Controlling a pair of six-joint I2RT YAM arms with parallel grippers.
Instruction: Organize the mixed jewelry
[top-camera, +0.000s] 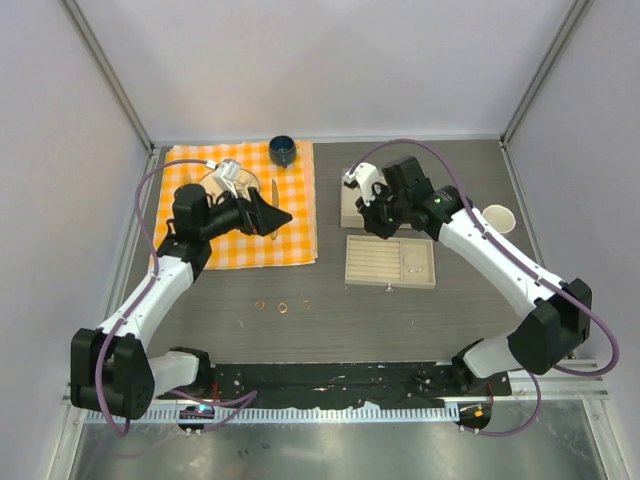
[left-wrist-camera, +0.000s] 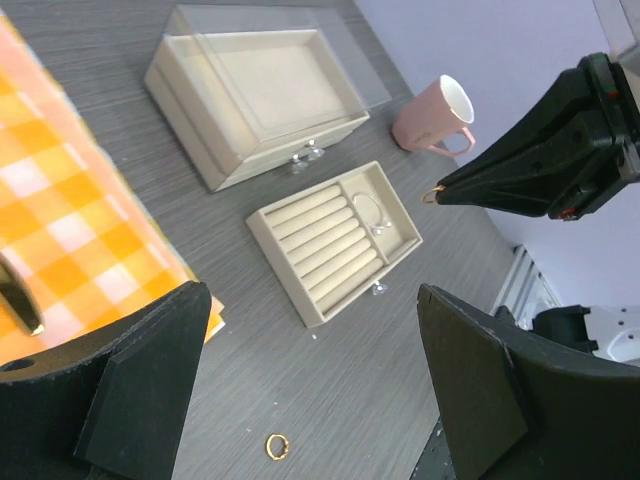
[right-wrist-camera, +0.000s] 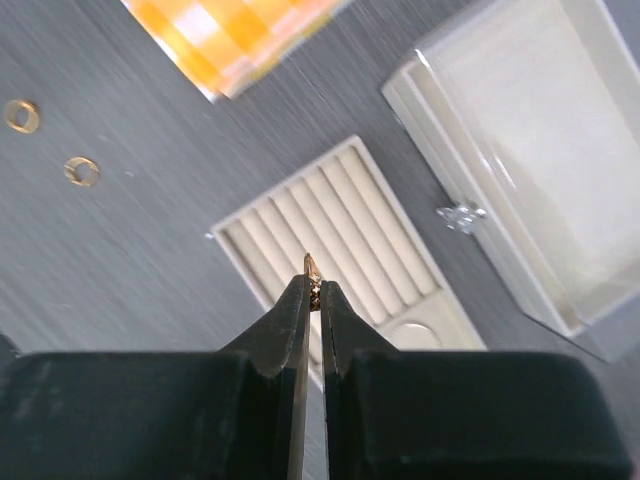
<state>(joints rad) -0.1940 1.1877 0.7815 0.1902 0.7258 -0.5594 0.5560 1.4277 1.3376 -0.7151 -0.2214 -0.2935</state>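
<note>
From above, you see your left gripper (top-camera: 275, 215) over the orange checked cloth (top-camera: 240, 250) at the tabletop's (top-camera: 330, 325) far left. Your right gripper (top-camera: 372, 222) hangs above the ring tray's (top-camera: 375, 262) far edge. Neither pincer's gap is readable here. Three loose gold rings (top-camera: 283, 307) lie on the bare tabletop just off the cloth's near edge.

Your left wrist view shows what that one hides. Its own fingers (left-wrist-camera: 130, 390) are spread wide around nothing, a silver hoop (left-wrist-camera: 369, 213) lies in the tray's end compartment, and the right pincer's tip pinches a tiny gold ring (left-wrist-camera: 431, 195).

Your right wrist view shows its jaws closed on that ring, seen edge-on above the tray's ridged rolls. The black fingers partly hide the hoop's compartment.
</note>
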